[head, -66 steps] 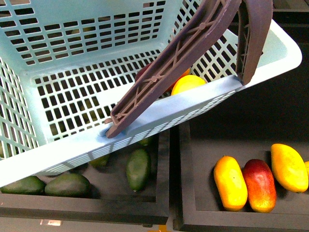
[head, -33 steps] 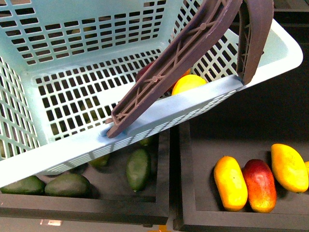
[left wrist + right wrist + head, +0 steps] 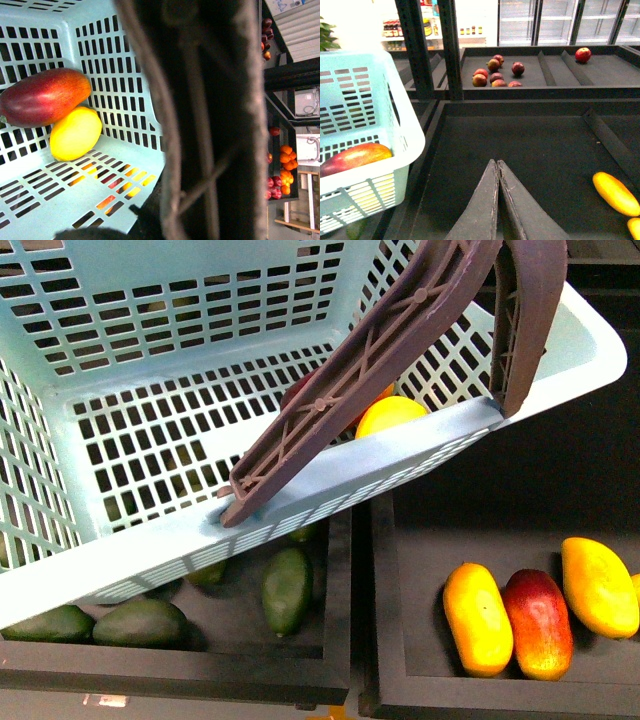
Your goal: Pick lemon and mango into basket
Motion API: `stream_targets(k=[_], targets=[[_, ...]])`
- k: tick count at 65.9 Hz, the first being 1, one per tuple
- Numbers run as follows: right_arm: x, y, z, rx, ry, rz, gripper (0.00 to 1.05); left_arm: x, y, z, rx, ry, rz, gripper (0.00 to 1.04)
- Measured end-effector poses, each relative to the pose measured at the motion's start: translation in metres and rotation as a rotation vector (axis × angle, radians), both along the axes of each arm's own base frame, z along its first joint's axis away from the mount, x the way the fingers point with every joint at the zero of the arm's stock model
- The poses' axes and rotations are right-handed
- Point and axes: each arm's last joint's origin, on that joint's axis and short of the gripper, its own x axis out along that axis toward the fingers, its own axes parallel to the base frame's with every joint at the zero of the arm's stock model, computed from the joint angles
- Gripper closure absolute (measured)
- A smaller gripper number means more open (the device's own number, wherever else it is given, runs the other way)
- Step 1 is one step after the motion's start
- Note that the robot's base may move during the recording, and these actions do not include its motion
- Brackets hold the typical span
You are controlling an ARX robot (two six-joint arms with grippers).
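The turquoise basket (image 3: 330,475) hangs tilted above the fruit trays, its brown-grey handles (image 3: 400,330) swung up to the top right. The red mango (image 3: 42,96) and the yellow lemon (image 3: 75,132) lie inside, touching, in a corner against the slotted wall (image 3: 125,90). From the front the lemon (image 3: 390,412) peeks over the rim and the mango (image 3: 298,390) is mostly behind a handle. My left gripper is shut on the handle (image 3: 210,120), which fills its view and hides the fingers. My right gripper (image 3: 497,162) is shut and empty, over a dark tray beside the basket (image 3: 395,150).
Green avocados (image 3: 285,590) lie in the tray under the basket. The right tray holds yellow mangoes (image 3: 478,618) and another red mango (image 3: 538,623). A yellow mango (image 3: 615,192) lies right of my right gripper. Red apples (image 3: 495,72) sit on the far shelf.
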Motion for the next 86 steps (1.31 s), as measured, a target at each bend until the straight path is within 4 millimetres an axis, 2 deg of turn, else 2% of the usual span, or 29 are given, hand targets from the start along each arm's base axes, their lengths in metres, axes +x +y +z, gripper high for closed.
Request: stream_targets(k=[14,27,31,35,56,60,86], targets=[[-0.012,0.000,-0.003,0.000,0.008,0.001,1.03,0.000,0.000,0.000,0.000,0.000,0.001,1.01],[-0.012,0.000,-0.003,-0.001,0.005,0.000,1.02,0.000,0.000,0.000,-0.002,0.002,0.000,1.01],[-0.012,0.000,-0.003,-0.002,0.005,0.000,0.92,0.000,0.000,0.000,-0.001,0.000,0.000,1.01],[-0.012,0.000,-0.003,-0.002,0.005,0.000,0.76,0.000,0.000,0.000,0.000,-0.001,0.000,1.01],[-0.012,0.000,-0.003,-0.002,0.005,0.000,0.22,0.000,0.000,0.000,0.000,-0.001,0.000,1.01],[-0.012,0.000,-0.003,-0.001,0.005,0.000,0.08,0.000,0.000,0.000,0.000,-0.001,-0.001,1.01],[-0.012,0.000,-0.003,-0.002,0.005,-0.002,0.09,-0.002,-0.004,0.000,-0.014,0.012,-0.028,1.01]])
